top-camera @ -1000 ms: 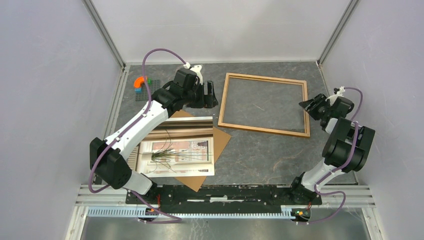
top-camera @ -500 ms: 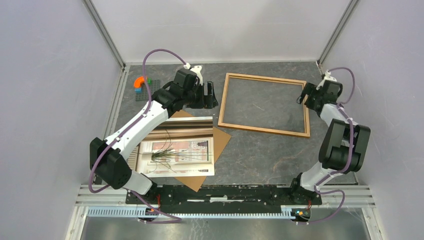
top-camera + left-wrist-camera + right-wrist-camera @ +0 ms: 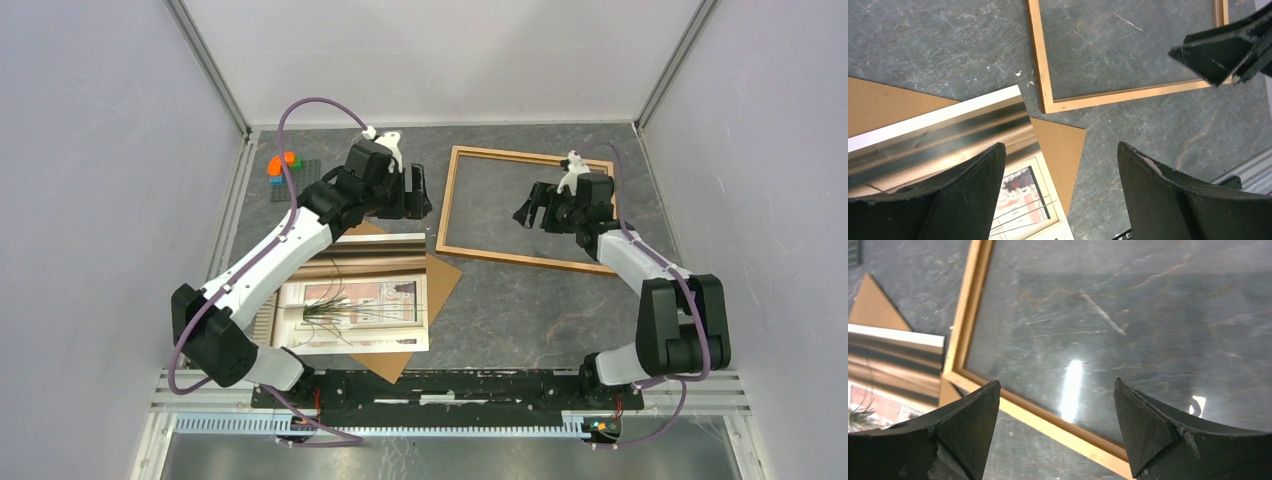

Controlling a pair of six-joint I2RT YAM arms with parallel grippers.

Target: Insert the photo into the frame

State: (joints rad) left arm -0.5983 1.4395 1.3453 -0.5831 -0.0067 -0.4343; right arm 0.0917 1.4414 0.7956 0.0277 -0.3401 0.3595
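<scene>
- Photo [image 3: 355, 305]: lies flat at the near left of the bench [image 3: 500, 310], on a brown backing board [image 3: 443, 275] whose corners stick out beyond it. Nothing grips it.
- Shiny pane [image 3: 375, 248]: whether it covers any of the photo, and how much, cannot be told.
- Frame [image 3: 500, 255]: lies flat at the far right, with bare bench showing through its opening. Its near left corner is close to the board's right corner but apart from it.
- Right fingers [image 3: 533, 207]: spread wide and empty, hanging over the frame's opening, clear of the rails.
- Left fingers [image 3: 418, 192]: spread wide and empty, above the bench between the frame's left rail and the photo's far edge.
- Step in hand (judgement): the photo is not yet lifted, so the task is near its start. The stack must be separated and the photo carried right.
- Doing it well (judgement): a thin flat sheet offers nothing to close on from above, so one fingertip is best worked under a free edge. The other arm can steady a rail so the light frame does not skid. Lower the photo square to the rails, one corner first.
- Toy blocks [image 3: 283, 163]: far left, well apart from the work.
</scene>
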